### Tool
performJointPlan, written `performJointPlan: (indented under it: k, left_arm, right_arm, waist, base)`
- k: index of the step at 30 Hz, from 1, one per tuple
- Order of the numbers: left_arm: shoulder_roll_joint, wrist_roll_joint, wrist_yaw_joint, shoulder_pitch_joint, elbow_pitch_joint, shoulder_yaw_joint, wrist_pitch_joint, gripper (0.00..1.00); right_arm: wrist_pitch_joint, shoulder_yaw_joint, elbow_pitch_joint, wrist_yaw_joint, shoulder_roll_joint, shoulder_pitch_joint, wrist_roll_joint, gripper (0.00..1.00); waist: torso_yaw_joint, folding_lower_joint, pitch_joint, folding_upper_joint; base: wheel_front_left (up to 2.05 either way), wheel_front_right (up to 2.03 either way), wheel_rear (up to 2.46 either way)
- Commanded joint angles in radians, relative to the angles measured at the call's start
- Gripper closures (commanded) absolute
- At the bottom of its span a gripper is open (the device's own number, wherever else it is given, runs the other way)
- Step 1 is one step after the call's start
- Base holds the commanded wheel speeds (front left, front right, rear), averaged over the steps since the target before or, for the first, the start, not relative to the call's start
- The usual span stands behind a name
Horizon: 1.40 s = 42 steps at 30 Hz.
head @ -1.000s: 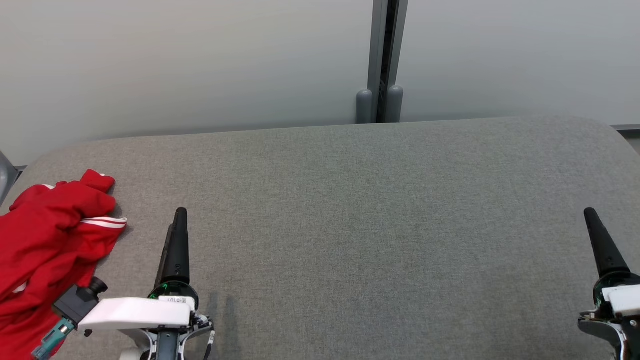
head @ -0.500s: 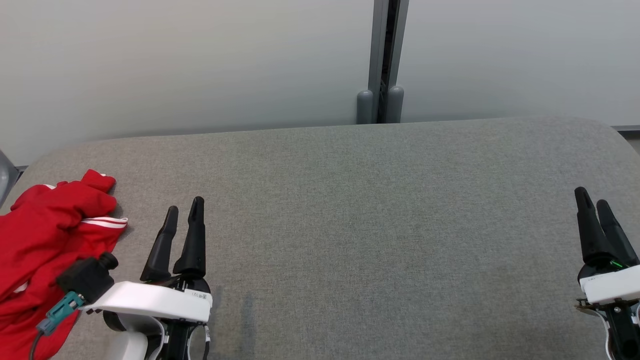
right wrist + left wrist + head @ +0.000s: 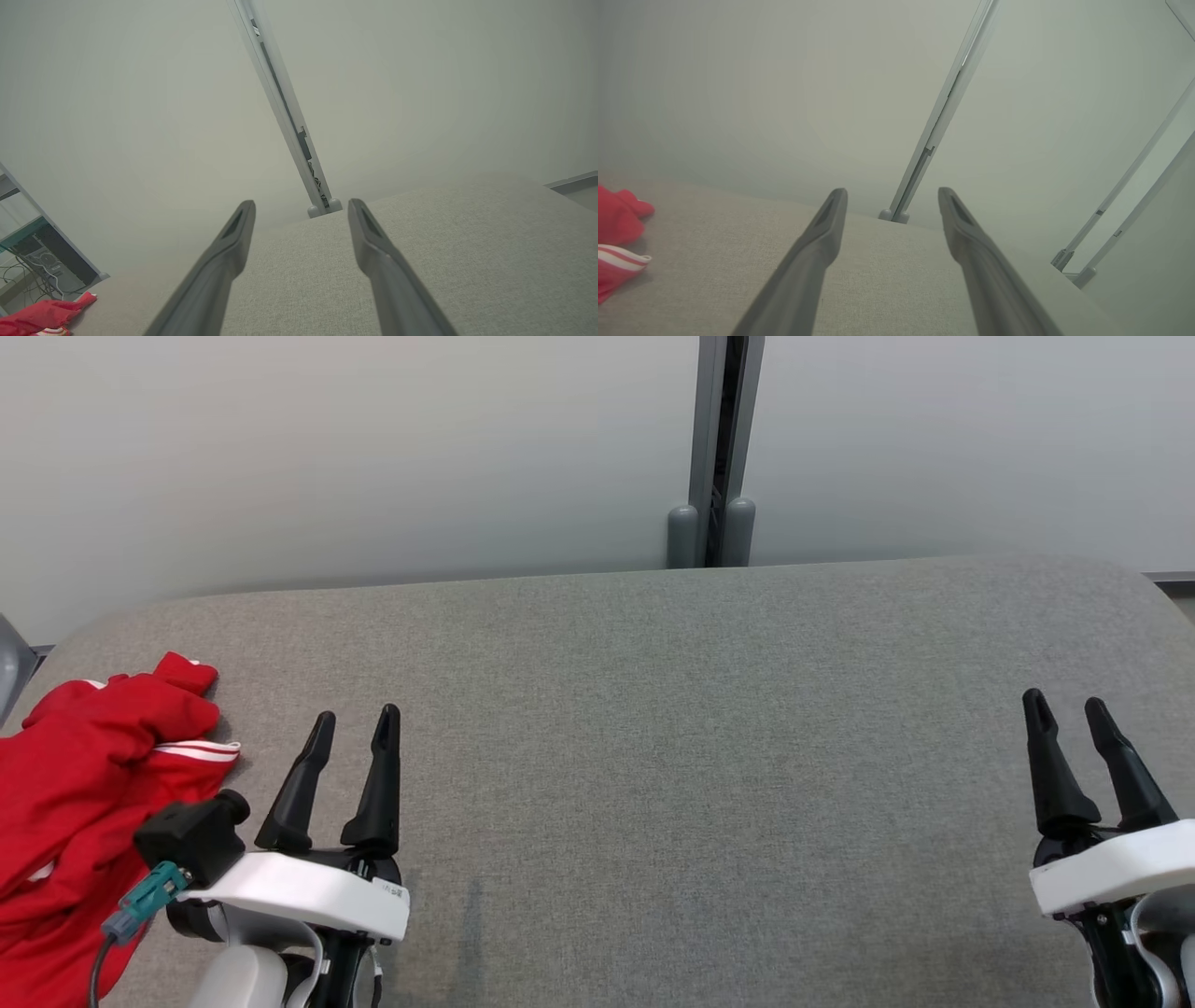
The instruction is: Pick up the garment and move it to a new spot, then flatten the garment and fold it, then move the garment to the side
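Grey woven fabric covers the rounded table [image 3: 653, 756]; nearest, the left gripper [image 3: 357, 714] and right gripper [image 3: 1062, 700] sit over it, fingers spread, holding nothing. The red garment [image 3: 84, 775] lies crumpled at the left edge, just beside the left gripper. Beyond, pale wall panels [image 3: 373, 457] meet at a grey post [image 3: 714, 448]

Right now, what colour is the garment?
Red garment with white stripes; the head view shows it best.

A grey, fabric-covered table [image 3: 672, 728] with rounded far corners. On it a crumpled red garment [image 3: 84, 775] with white stripes lies at the left end.
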Motion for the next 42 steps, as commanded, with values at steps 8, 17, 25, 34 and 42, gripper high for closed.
performJointPlan:
  k: [8,17,25,34,42]
  left_arm:
    - [0.019,0.106,0.037,-0.029,-0.001,-0.007,0.01,0.0]
    - [0.026,0.176,0.065,-0.015,0.02,-0.01,0.017,0.0]
    - [0.03,0.219,0.08,-0.011,0.039,-0.013,0.025,0.0]
    - [0.035,0.275,0.101,-0.008,0.061,-0.018,0.034,0.0]
    - [0.037,0.301,0.109,-0.011,0.074,-0.009,0.029,0.0]
  right_arm:
    - [-0.045,0.03,0.026,0.002,-0.005,-0.03,-0.121,0.0]
    - [-0.084,0.036,0.064,0.002,0.009,-0.026,-0.219,0.0]
    - [-0.113,0.037,0.096,0.002,0.022,-0.017,-0.279,0.0]
    - [-0.147,0.038,0.131,0.002,0.036,-0.019,-0.338,0.0]
    - [-0.175,0.037,0.153,0.002,0.045,-0.019,-0.37,0.0]
  waist:
    - [0.001,0.0,0.001,-0.0001]
    - [0.001,0.0,0.001,-0.0001]
    - [0.004,0.0,0.002,-0.0001]
    - [0.006,0.0,0.002,-0.0001]
    - [0.009,0.0,-0.001,-0.0001]
  base:
    - [0.0,0.0,0.0]
    - [0.0,0.0,0.0]
    - [0.0,0.0,0.0]
    - [0.0,0.0,0.0]
    - [0.0,0.0,0.0]
